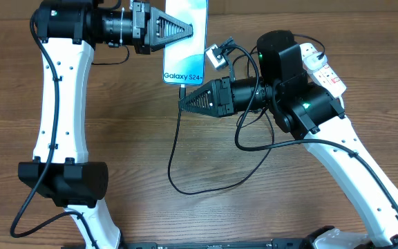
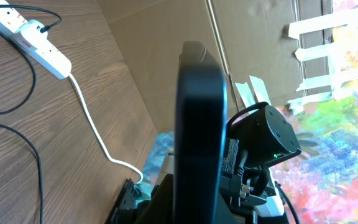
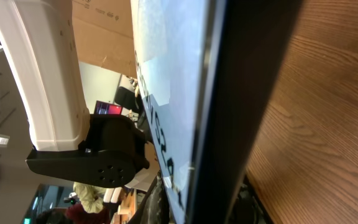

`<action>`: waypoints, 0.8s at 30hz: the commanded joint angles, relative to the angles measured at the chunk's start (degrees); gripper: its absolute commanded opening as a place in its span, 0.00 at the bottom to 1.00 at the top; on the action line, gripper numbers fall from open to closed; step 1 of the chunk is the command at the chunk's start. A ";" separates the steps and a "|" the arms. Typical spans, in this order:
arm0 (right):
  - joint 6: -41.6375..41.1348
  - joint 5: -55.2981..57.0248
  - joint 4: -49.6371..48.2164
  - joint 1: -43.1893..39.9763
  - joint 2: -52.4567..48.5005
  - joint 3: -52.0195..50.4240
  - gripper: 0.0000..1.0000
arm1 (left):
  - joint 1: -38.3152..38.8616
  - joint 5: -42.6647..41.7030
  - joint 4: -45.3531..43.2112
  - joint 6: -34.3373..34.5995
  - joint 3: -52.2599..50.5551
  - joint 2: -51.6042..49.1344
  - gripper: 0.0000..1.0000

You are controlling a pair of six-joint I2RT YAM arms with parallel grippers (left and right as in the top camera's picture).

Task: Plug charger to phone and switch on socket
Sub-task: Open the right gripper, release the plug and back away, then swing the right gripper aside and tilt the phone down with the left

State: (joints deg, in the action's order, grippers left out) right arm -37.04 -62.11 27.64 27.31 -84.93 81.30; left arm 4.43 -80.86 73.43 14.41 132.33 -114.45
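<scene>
My left gripper [image 1: 179,29] is shut on the phone [image 1: 185,41] and holds it above the table at the back, lit blue screen up. In the left wrist view the phone [image 2: 201,124] shows as a dark edge between the jaws. My right gripper [image 1: 182,101] points left at the middle of the phone's bottom edge, closed on the charger [image 1: 173,155] where its thin black cable meets the phone. The connector tip shows just below the phone. The phone [image 3: 166,93] runs down the middle of the right wrist view. The socket [image 1: 325,68] lies at the back right, with a white plug in it [image 2: 36,38].
The black cable loops on the table in front of the right gripper and runs under the right arm [image 1: 302,104]. The socket's thick white cord [image 2: 98,134] runs across the table toward the right arm. A cardboard wall [image 2: 166,56] stands behind the table.
</scene>
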 commanded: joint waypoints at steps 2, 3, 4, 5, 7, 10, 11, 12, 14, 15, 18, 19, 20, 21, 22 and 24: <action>0.22 0.57 -0.13 -0.83 -0.07 0.17 0.04 | 0.59 -5.81 0.11 -0.76 0.13 0.35 0.04; 0.22 0.57 -0.13 -0.94 -0.07 0.17 0.04 | 0.59 -5.81 0.11 -0.81 0.13 0.35 0.04; 0.22 0.57 -0.13 -0.94 -0.07 0.17 0.04 | 0.59 -5.81 0.11 -0.94 0.13 0.35 0.04; 0.22 0.59 -0.13 -0.94 -0.07 0.17 0.04 | 0.59 -5.81 0.11 -0.96 0.13 0.35 0.04; 0.22 0.59 -0.15 -0.94 -0.07 0.17 0.04 | 0.59 -5.79 0.17 -1.16 0.13 0.35 0.04; 0.22 0.59 -0.33 -0.94 -0.07 0.17 0.04 | 0.63 -5.79 0.20 -1.18 0.13 0.35 0.04; 0.22 0.59 -0.39 -0.94 -0.07 0.17 0.04 | 0.66 -5.79 0.20 -1.27 0.13 0.35 0.04; 0.20 0.59 -0.48 -0.94 -0.07 0.17 0.04 | 0.74 -5.81 0.26 -1.68 0.13 0.35 0.04; 0.20 0.59 -0.61 -0.94 -0.07 0.17 0.04 | 0.90 -5.79 0.39 -2.34 0.13 0.35 0.04; 0.20 0.59 -0.61 -0.96 -0.07 0.17 0.04 | 0.98 -5.79 0.70 -2.73 0.13 0.35 0.04; 0.20 0.59 -0.61 -1.09 -0.07 0.17 0.04 | 1.18 -5.75 1.86 -4.48 0.13 0.35 0.04; 0.20 0.59 -0.61 -1.09 -0.07 0.17 0.04 | 1.25 -5.75 2.19 -5.09 0.13 0.35 0.04; 0.22 0.59 -0.61 -1.09 -0.07 0.17 0.04 | 1.29 -5.68 2.69 -5.55 0.13 0.35 0.04; 0.20 0.59 -0.61 -1.09 -0.07 0.17 0.04 | 1.29 -5.57 3.02 -5.70 0.13 0.35 0.04; 0.20 0.59 -0.63 -1.09 -0.07 0.17 0.04 | 1.29 -5.57 3.17 -6.03 0.13 0.35 0.04; 0.20 0.59 -0.66 -1.27 -0.07 0.17 0.04 | 1.29 -5.60 3.39 -6.62 0.13 0.35 0.04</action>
State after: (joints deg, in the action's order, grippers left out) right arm -36.91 -62.76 27.64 26.96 -84.93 81.30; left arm 4.43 -81.47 75.94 10.07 132.33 -114.45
